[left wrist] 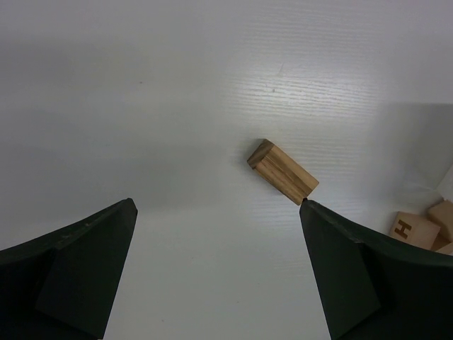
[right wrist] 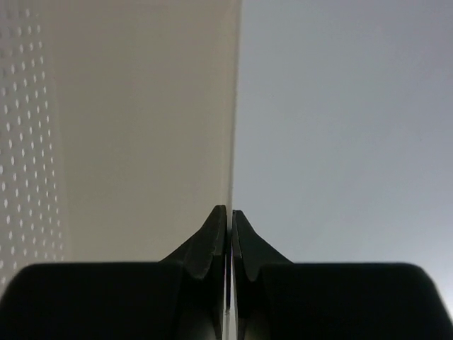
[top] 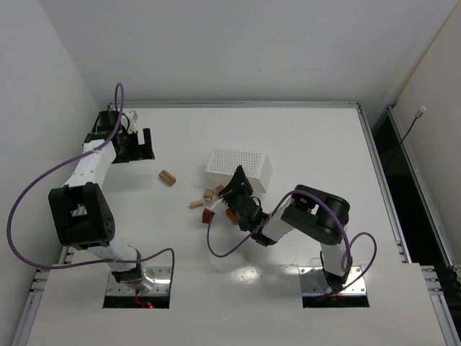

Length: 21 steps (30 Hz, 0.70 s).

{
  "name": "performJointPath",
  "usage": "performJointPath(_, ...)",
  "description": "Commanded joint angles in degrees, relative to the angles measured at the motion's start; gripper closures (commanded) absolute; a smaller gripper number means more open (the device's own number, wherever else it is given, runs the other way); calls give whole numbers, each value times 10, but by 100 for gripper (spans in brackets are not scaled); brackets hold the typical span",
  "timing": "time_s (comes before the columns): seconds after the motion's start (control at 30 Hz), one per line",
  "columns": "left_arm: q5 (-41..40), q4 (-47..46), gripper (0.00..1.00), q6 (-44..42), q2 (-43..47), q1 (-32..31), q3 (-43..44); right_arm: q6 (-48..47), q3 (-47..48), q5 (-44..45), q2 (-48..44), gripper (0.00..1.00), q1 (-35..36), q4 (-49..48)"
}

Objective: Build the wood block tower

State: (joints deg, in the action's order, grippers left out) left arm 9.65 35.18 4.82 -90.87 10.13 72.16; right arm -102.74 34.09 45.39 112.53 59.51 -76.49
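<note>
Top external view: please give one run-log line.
left gripper open, bar block ahead | right gripper shut on white tray's edge | other blocks loose

Wooden bar beyond wide-spread fingers

The left gripper (left wrist: 218, 205) is spread wide: its dark fingers (left wrist: 85, 269) fill the lower left and lower right corners. A striped tan wooden bar (left wrist: 282, 171) lies flat on the white table (left wrist: 177, 106), right of centre, slanting down to the right. Its lower end only lines up with the lower-right fingertip in view – no contact. At the right edge sits a pale cube printed with "H" (left wrist: 413, 230) – more pale blocks (left wrist: 442, 216) crowd just beside it.
</note>
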Motion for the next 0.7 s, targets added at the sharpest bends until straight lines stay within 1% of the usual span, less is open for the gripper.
performJointPath(0.0,5,1,0,4,1,7,14,-35,43,-6,-56,100,-21,-277)
performJointPath(0.07,5,1,0,4,6,7,14,-42,72,0,-80,100,-26,-277)
performJointPath(0.23,11,-5,0,-2,6,2,8,-49,79,1,-69,100,-54,-277)
performJointPath(0.3,11,-5,0,-2,6,2,13,-54,120,19,-69,100,-60,-277)
performJointPath(0.33,16,-5,0,-2,6,2,13,-55,121,29,-69,100,-60,-277)
performJointPath(0.37,16,-5,0,-2,6,-4,18,-55,141,37,-69,100,-60,-269)
performJointPath(0.4,16,-5,0,-2,6,-4,18,-48,154,81,-75,100,-60,-248)
performJointPath(0.43,21,-5,0,-2,6,-4,18,-23,194,116,-83,100,-60,-215)
performJointPath(0.47,21,-5,0,-2,6,-4,18,11,210,148,-108,100,-60,-175)
performJointPath(0.5,21,-5,0,-7,6,-4,18,91,223,202,-119,100,-60,-79)
performJointPath(0.57,21,-5,0,-7,6,-9,13,133,232,236,-124,100,-60,-32)
performJointPath(0.6,21,-5,0,-7,6,-9,13,175,232,260,-136,100,-60,15)
performJointPath(0.67,26,-5,0,-13,11,-9,13,240,232,279,-151,100,-55,99)
